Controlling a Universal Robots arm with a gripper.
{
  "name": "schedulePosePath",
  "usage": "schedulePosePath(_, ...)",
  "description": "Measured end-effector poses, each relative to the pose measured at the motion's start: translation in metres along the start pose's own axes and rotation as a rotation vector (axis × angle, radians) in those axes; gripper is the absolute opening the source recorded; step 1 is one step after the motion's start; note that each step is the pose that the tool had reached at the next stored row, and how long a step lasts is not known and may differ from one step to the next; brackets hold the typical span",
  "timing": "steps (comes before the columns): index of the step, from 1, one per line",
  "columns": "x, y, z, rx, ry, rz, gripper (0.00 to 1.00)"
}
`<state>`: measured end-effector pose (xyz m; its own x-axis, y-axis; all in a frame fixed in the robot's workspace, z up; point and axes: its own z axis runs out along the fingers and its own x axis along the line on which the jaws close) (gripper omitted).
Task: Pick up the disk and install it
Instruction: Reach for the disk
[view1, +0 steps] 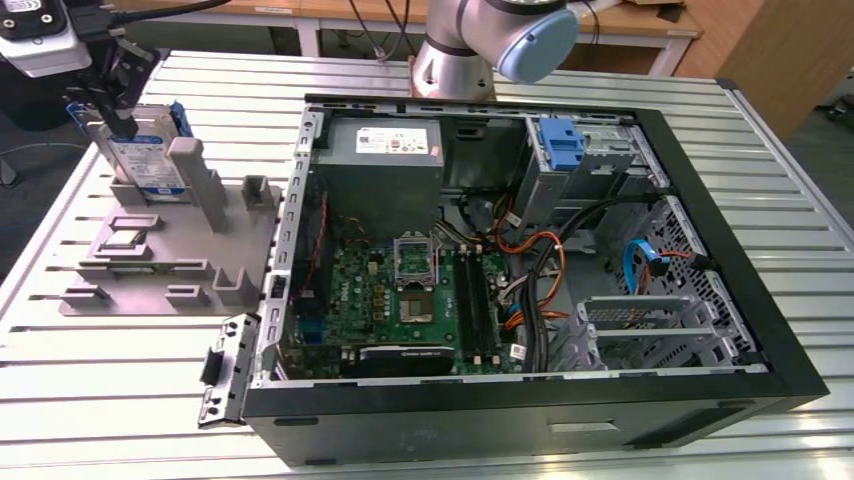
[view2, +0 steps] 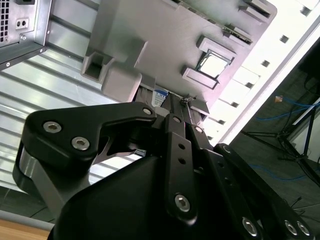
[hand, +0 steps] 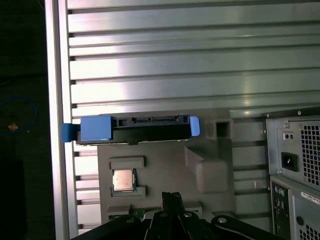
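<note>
The disk (view1: 144, 160) stands on edge in a grey holder (view1: 147, 270) at the upper left of the exterior view. It is on the ribbed table (view1: 107, 400), outside the open case (view1: 534, 425) and just beside it. Its label faces the camera, and a blue bracket (hand: 95, 128) runs along its edges (the first wrist view shows the disk edge-on, with blue at both ends). The gripper (view1: 114, 100) hangs right over the disk's upper edge, at or very near it; it is shut and not pinching the disk. A square chip (hand: 123, 180) sits in a pocket of the holder near the disk. Inside the case a green board (view1: 400, 290) lies flat at lower centre. The arm (view1: 487, 40) rises at top centre, behind the case.
</note>
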<state>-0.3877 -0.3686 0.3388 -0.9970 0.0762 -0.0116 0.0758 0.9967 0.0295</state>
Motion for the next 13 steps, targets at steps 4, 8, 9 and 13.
schedulePosePath(4,0.0002,0.0011,0.0005,-0.0001,-0.0001,0.0,0.1)
schedulePosePath(8,0.0002,0.0013,0.0005,-0.0001,-0.0001,0.0,0.1)
schedulePosePath(9,0.0003,0.0013,0.0005,0.0,0.0,0.0,0.1)
schedulePosePath(13,0.0002,0.0014,-0.0016,0.0001,0.0001,0.0,0.1)
